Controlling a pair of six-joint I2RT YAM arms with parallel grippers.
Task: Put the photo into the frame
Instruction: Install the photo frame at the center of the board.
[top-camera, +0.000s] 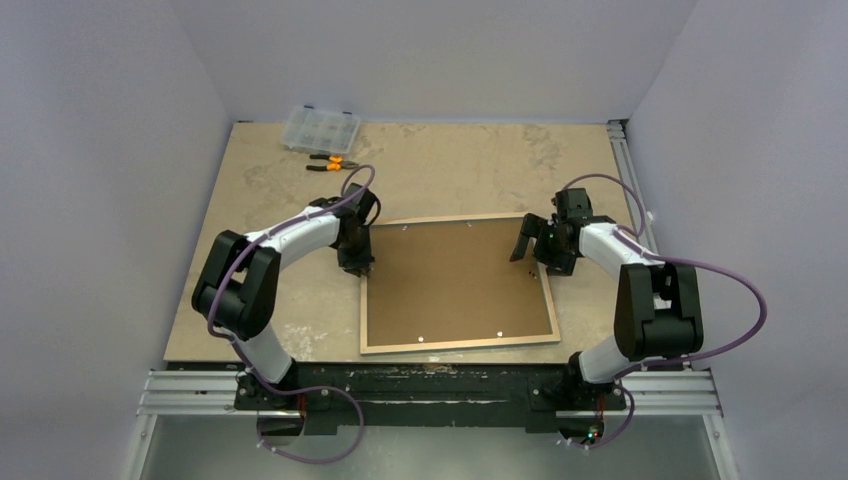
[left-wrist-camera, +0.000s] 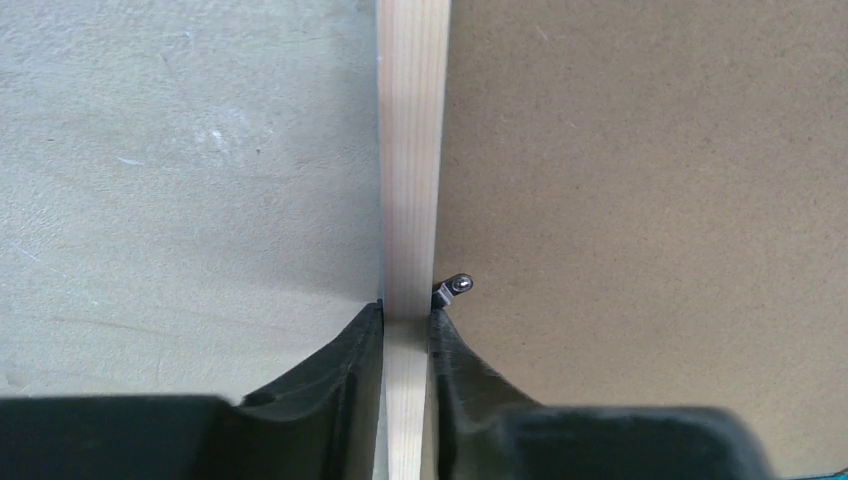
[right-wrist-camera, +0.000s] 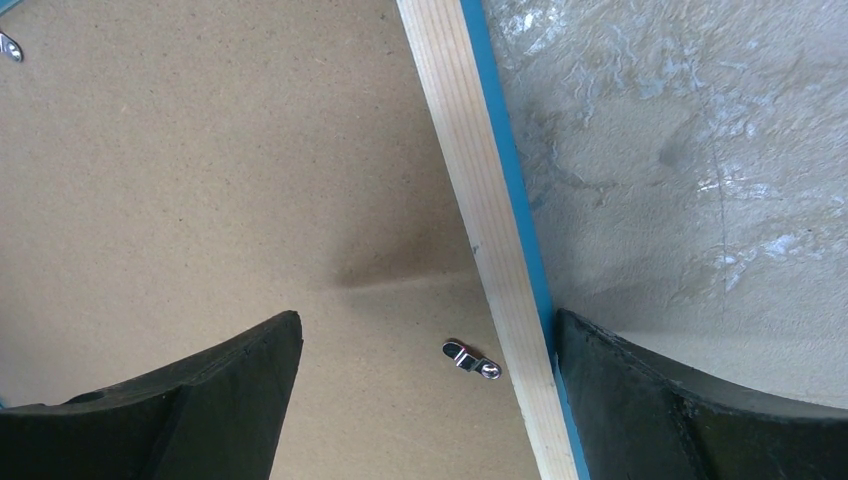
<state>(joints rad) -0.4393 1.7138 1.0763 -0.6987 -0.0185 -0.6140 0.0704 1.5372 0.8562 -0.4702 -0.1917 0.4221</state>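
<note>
Frame (left-wrist-camera: 410, 150), brown hardboard back up, sits pinched by left gripper (left-wrist-camera: 407, 312); right gripper (right-wrist-camera: 428, 316) gapes.

Beige table (top-camera: 450, 170) carries frame (top-camera: 460, 343) (hardboard back up), clear box (top-camera: 320, 128), pliers (top-camera: 330, 162).

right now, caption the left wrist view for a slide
Left gripper pinches the wooden left rail of the frame, backing board alongside.

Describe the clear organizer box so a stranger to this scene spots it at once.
From the frame lying back-up in the middle of the table, look to the far left corner. The clear organizer box sits there, split into small compartments. Its only neighbours are orange-handled pliers just nearer the arms; the box is colourless and rectangular.
</note>
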